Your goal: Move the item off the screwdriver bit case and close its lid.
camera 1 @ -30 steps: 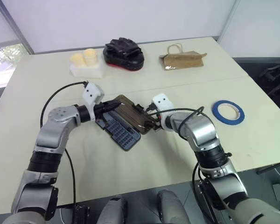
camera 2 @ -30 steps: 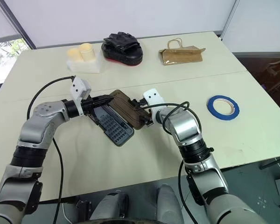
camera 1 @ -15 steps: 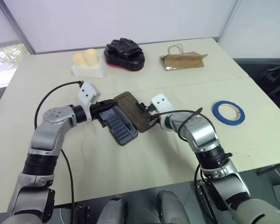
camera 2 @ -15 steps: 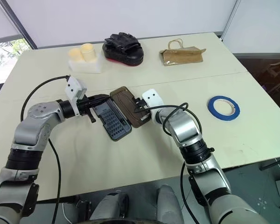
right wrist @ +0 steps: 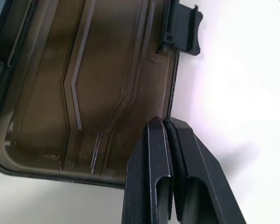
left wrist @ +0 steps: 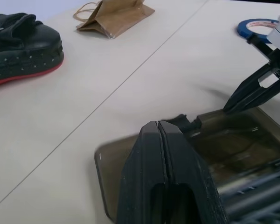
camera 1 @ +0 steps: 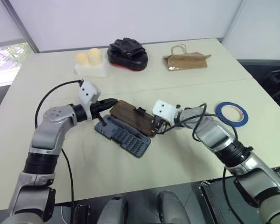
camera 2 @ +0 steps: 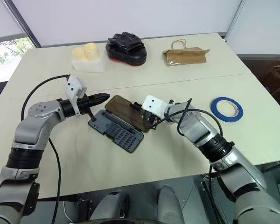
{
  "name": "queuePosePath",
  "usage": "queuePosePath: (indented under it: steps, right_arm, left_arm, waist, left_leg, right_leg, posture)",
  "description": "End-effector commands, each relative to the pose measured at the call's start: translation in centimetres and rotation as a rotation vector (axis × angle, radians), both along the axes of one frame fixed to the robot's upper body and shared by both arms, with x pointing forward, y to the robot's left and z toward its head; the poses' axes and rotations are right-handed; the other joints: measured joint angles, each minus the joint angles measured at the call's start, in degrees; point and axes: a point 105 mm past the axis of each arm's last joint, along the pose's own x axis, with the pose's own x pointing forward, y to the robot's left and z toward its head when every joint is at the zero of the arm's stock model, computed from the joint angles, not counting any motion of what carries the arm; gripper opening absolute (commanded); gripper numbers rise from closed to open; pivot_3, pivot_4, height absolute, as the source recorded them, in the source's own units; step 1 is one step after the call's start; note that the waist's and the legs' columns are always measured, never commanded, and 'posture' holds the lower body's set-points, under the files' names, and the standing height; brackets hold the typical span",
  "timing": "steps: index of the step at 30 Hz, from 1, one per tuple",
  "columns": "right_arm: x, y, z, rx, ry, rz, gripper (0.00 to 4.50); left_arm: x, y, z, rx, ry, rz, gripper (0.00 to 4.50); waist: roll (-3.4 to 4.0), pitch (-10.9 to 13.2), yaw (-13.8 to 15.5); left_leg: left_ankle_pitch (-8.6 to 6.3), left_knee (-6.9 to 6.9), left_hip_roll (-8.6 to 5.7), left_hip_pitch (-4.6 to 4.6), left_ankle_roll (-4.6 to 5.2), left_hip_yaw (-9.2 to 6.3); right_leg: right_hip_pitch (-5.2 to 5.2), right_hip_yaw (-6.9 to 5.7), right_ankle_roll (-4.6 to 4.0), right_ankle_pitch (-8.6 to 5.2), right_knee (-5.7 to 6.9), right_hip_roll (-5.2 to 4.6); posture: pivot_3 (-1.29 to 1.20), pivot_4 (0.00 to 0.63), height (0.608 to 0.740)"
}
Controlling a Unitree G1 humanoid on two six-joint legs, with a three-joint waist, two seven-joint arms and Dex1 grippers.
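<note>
The screwdriver bit case (camera 1: pixel 124 137) lies open mid-table, its dark tray of bits nearest me. Its smoky-brown lid (camera 1: pixel 133 117) is folded out on the far side, black latch (right wrist: pixel 182 27) on the long edge. My right gripper (camera 1: pixel 155 125) is shut, and its fingertips (right wrist: pixel 155 128) pinch that long edge just below the latch. My left gripper (camera 1: pixel 111 102) is shut and empty, its tip at the lid's far left corner (left wrist: pixel 102 158). The item, a blue tape roll (camera 1: pixel 231 113), lies flat on the table well to the right of the case.
Along the far side stand a white block with two pale cylinders (camera 1: pixel 89 63), a black glove pile (camera 1: pixel 127 52) and a brown paper bag (camera 1: pixel 186 61). A table seam (camera 2: pixel 191 81) runs across behind the case. Bare table lies in front of the case.
My right gripper has shut at the lid's long edge and its wrist has rolled. The case has swung round on the table. The left gripper kept its place; the view shifted a little.
</note>
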Motion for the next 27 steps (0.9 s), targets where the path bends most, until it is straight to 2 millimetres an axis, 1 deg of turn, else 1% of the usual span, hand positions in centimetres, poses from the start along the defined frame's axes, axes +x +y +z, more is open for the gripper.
queuePosePath:
  steps: [1, 5, 8, 12, 15, 20, 27]
  right_arm:
    - [0.9, -0.7, 1.0, -0.094, -0.053, 0.126, 0.03]
    - [2.4, -0.9, 2.0, -0.159, -0.135, 0.241, 0.03]
    - [3.4, -1.3, 2.3, -0.233, -0.195, 0.306, 0.03]
    - [3.9, -1.5, 2.4, -0.347, -0.291, 0.426, 0.03]
    - [4.3, -1.9, 2.3, -0.411, -0.336, 0.473, 0.03]
    - [4.6, -1.8, 2.2, -0.420, -0.377, 0.507, 0.03]
    - [4.1, -0.7, 2.5, -0.403, -0.426, 0.576, 0.03]
  left_arm:
    - [0.0, -0.1, 1.3, -0.005, -0.059, -0.007, 0.00]
    - [-0.1, 0.1, 1.3, -0.011, -0.063, 0.004, 0.00]
    - [-0.2, 0.2, 1.2, -0.014, -0.065, 0.011, 0.00]
    - [-0.3, 0.3, 1.2, -0.016, -0.068, 0.019, 0.00]
    - [-0.3, 0.3, 1.2, -0.018, -0.069, 0.023, 0.00]
    - [-0.3, 0.4, 1.3, -0.018, -0.070, 0.025, 0.00]
    - [-0.3, 0.3, 1.4, -0.033, -0.066, 0.019, 0.00]
  waist:
    - [-0.01, 0.0, 0.0]
    - [-0.01, 0.0, 0.0]
    - [-0.01, 0.0, 0.0]
    - [-0.01, 0.0, 0.1]
    - [-0.01, 0.0, 0.1]
    - [-0.01, 0.0, 0.0]
    - [-0.01, 0.0, -0.1]
  left_leg:
    - [0.00, 0.00, 0.00, 0.00, 0.00, 0.00]
    - [0.00, 0.01, 0.00, 0.00, -0.01, 0.00]
    - [0.01, 0.02, 0.01, 0.00, -0.01, -0.01]
    - [0.02, 0.02, 0.01, 0.00, -0.03, -0.05]
    - [0.03, 0.02, 0.01, 0.00, -0.05, -0.05]
    - [0.04, 0.01, 0.01, 0.00, -0.07, -0.05]
    - [0.04, 0.01, 0.01, 0.00, -0.07, -0.06]
  right_leg:
    - [0.00, 0.00, 0.00, 0.00, -0.01, 0.00]
    - [0.00, 0.00, 0.00, 0.00, -0.03, 0.00]
    - [0.00, 0.00, 0.00, 0.00, -0.03, 0.00]
    - [0.00, 0.00, 0.00, 0.00, -0.03, 0.00]
    - [0.00, 0.01, 0.00, 0.00, -0.03, 0.00]
    - [0.01, 0.00, 0.00, 0.00, -0.02, 0.00]
    - [0.01, 0.00, 0.00, 0.00, -0.02, 0.00]
  posture:
    - [0.00, 0.150, 0.740]
    - [0.00, 0.150, 0.740]
    - [0.00, 0.150, 0.740]
    - [0.00, 0.150, 0.740]
    - [0.00, 0.150, 0.740]
    - [0.00, 0.150, 0.740]
    - [0.00, 0.150, 0.740]
